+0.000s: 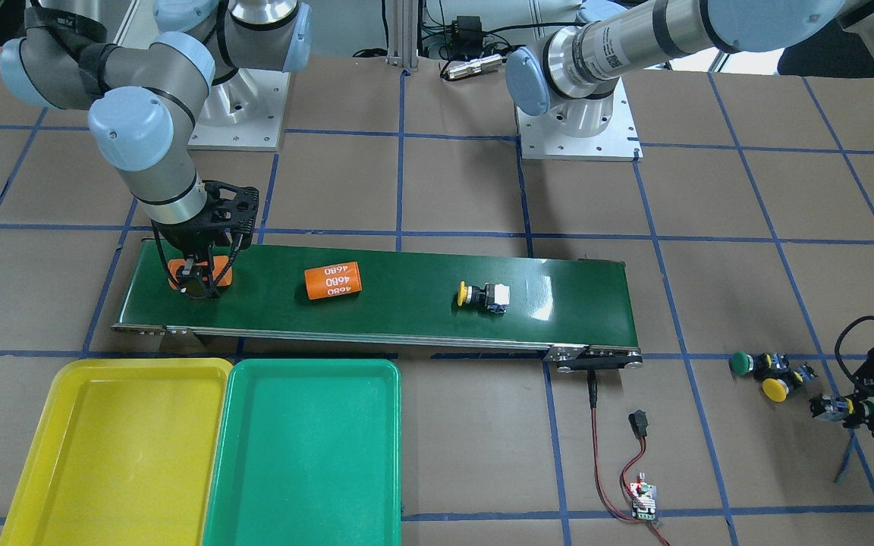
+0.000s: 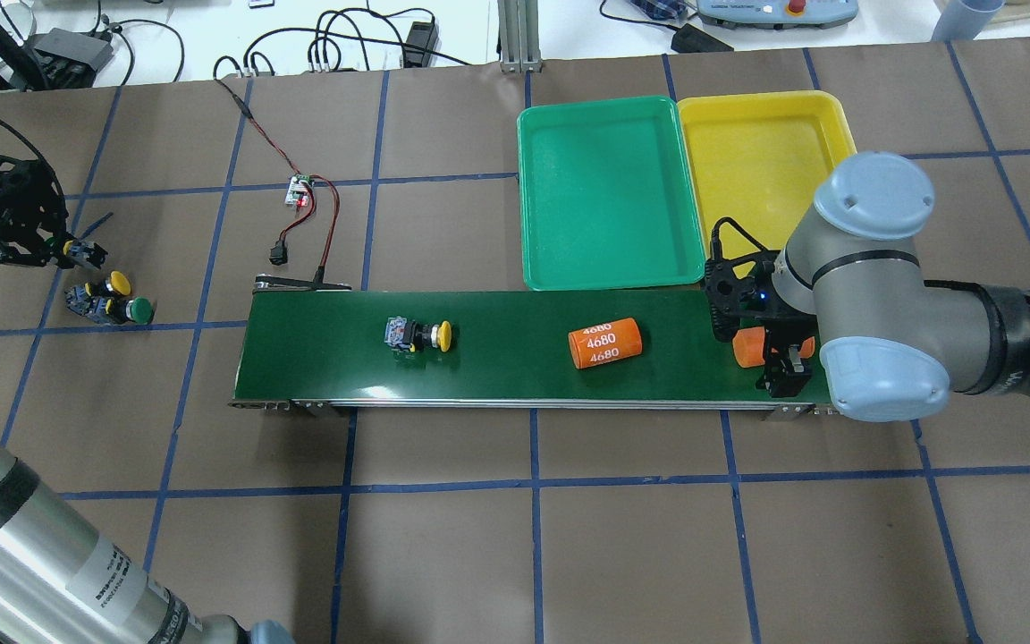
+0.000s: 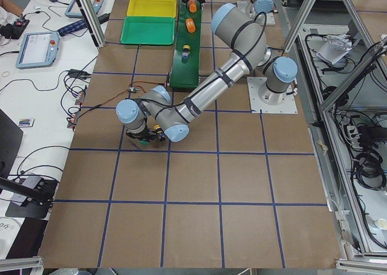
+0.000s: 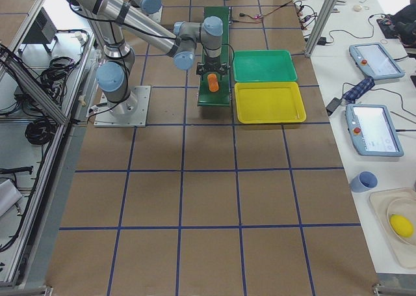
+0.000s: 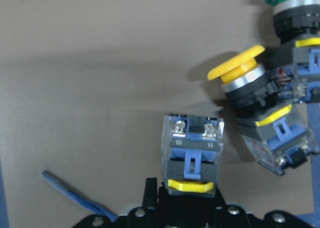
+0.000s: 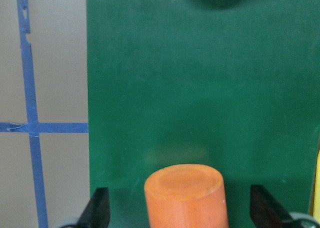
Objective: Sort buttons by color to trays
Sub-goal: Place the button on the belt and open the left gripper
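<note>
The brown desk [image 1: 467, 189] is marked into squares with blue tape. A long dark-green belt [image 1: 407, 311] lies along its middle. On the side of the belt away from the robot sit the yellow tray [image 1: 42, 470] and the green tray [image 1: 300, 455], long edges touching. The yellow one is nearer the belt's end on the robot's right.

The right arm [image 1: 149, 136] reaches down over that end of the belt. Its right end effector [image 1: 198, 282] is released, and the fingers [image 6: 100, 208] stand either side of a plain orange cylinder [image 6: 185, 195] with a gap on each side. A second orange cylinder [image 1: 333, 280], printed 4680, lies on its side further along the belt.

Past it, near the belt's middle, the belt button [image 1: 482, 296] lies on its side, yellow cap pointing toward the cylinders.

Well beyond the belt's other end, the left end effector [image 1: 843, 407] is low over the desk. It is clenched on the held button [image 5: 192, 155], whose blue-and-clear switch body sticks out ahead of the fingers. Its cap colour I cannot tell. Just beside it, on the desk, the green-capped button [image 1: 752, 364] and the yellow-capped button [image 1: 782, 383] lie touching each other.

A small circuit board [image 1: 643, 500] with red and black wires lies on the desk near the belt's end on the robot's left.
</note>
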You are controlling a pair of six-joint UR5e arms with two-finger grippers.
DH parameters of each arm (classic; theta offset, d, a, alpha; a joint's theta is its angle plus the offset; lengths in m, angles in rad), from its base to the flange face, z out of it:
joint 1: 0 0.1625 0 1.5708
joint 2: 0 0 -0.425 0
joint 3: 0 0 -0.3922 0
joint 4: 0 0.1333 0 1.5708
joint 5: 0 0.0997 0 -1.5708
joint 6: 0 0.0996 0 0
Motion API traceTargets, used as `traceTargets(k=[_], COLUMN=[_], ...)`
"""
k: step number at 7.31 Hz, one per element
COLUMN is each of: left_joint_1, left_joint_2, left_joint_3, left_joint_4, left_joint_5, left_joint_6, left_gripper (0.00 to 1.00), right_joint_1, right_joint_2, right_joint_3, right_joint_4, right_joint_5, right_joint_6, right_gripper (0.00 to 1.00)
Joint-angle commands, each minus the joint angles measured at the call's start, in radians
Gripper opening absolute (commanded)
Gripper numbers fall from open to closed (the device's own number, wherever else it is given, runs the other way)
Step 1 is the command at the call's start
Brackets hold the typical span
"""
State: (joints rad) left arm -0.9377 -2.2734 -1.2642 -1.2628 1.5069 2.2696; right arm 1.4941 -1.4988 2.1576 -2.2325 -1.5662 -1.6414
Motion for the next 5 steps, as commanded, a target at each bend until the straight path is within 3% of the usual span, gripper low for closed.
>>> traceTargets(k=[1, 5], left_joint_1=[-0.071, -0.289], left_joint_2=[0.115, 0.412], left_joint_3=[-0.045, -0.415], left_joint_4=[-0.140, -0.126], left_joint_5=[-0.010, -0.008], left_joint_6=[-0.149, -0.548], left_gripper=[0.00, 0.00], right_joint_1=[0.000, 0.000], right_joint_2=[0.000, 0.000], right_joint_3=[0.001, 0.001], right_joint_4=[-0.001, 0.001], right_joint_5=[0.000, 0.000], right_joint_6=[0.000, 0.000], right_gripper=[1.00, 1.00])
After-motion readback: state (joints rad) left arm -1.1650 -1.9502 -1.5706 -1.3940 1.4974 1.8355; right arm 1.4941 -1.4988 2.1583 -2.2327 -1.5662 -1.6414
